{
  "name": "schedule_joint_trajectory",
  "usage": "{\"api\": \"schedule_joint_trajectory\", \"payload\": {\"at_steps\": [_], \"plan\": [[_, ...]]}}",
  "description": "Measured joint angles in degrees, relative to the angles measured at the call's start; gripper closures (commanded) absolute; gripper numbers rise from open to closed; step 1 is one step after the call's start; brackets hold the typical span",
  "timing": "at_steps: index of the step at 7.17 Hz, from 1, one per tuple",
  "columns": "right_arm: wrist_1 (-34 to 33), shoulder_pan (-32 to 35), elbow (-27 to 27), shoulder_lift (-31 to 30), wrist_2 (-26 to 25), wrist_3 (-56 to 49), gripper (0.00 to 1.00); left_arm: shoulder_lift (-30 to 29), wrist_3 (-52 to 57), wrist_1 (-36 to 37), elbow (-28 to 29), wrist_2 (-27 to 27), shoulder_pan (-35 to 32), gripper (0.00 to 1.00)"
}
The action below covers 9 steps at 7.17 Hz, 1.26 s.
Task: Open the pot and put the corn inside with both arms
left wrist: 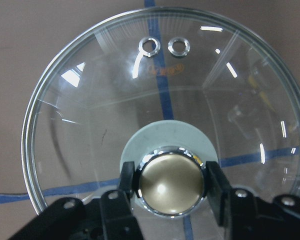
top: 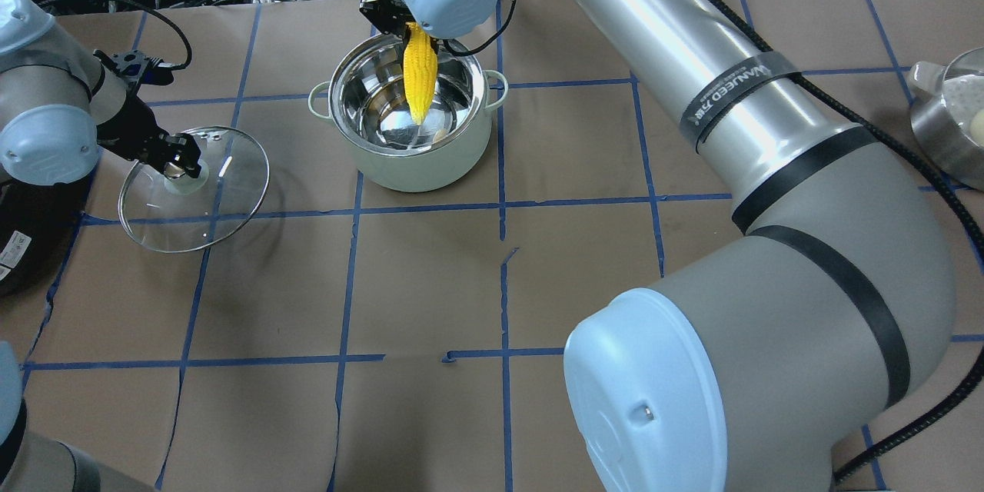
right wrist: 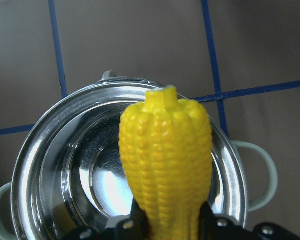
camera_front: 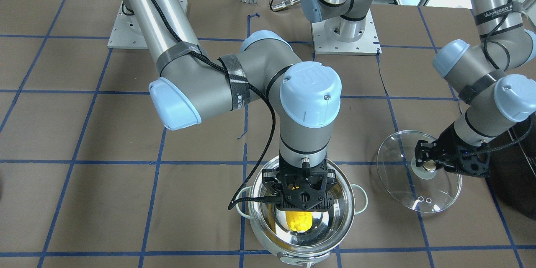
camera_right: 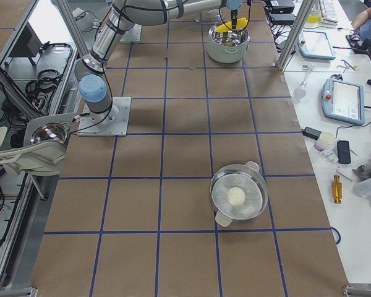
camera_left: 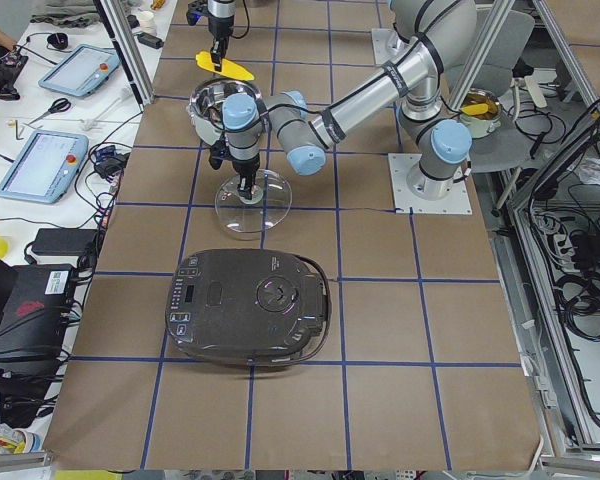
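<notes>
The steel pot (top: 415,165) stands open at the far middle of the table, its rim (camera_front: 343,184) bare. My right gripper (top: 396,19) is opening to let go of the yellow corn (top: 420,77), point down over the pot's opening. In the right wrist view the corn (right wrist: 166,150) hangs above the pot's rim (right wrist: 35,150), apart from the bottom. My left gripper (top: 184,165) is shut on the brass knob (left wrist: 171,182) of the glass lid (top: 223,200), held about level, low over the table, left of the pot. I cannot tell whether the lid's edge touches the table.
A large black appliance (camera_left: 250,305) sits on the robot's left end of the table, close to the lid. A second steel pot (camera_right: 238,195) with a white ball inside stands on the right side. Operator tables with tablets line the far edge.
</notes>
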Motion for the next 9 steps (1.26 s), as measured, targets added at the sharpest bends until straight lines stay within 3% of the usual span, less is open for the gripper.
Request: {"api": "schedule_joint_trajectory", "payload": {"at_steps": [1,3,5,7,8,9], "plan": [[-0.2,0.1,0.1,0.1,0.1,-2.1,0.0,0.0,-0.1,0.3,-0.7,-0.2,0.0,0.68],[-0.1,0.1,0.9,-0.8,0.2,-3.0,0.0,-0.1,-0.4,0.5,-1.7,-0.3,0.1,0.4],[0.1,-0.2,4.4,-3.3,-0.2,-4.4,0.0,-0.2,-0.9,0.7,-1.9,-0.2,0.1,0.24],[5.5,-4.0,7.9,-9.1,-0.2,-8.0,0.0,-0.3,-1.6,0.7,-1.7,-0.1,0.1,0.12],[8.1,-8.2,11.8,-13.6,-0.1,-10.7,0.0,-0.1,-2.4,0.7,-1.2,0.0,0.1,0.0],[9.2,-12.8,17.8,-19.0,-0.3,-13.9,0.0,0.5,-3.5,0.6,-0.1,0.1,-0.4,0.0]]}}
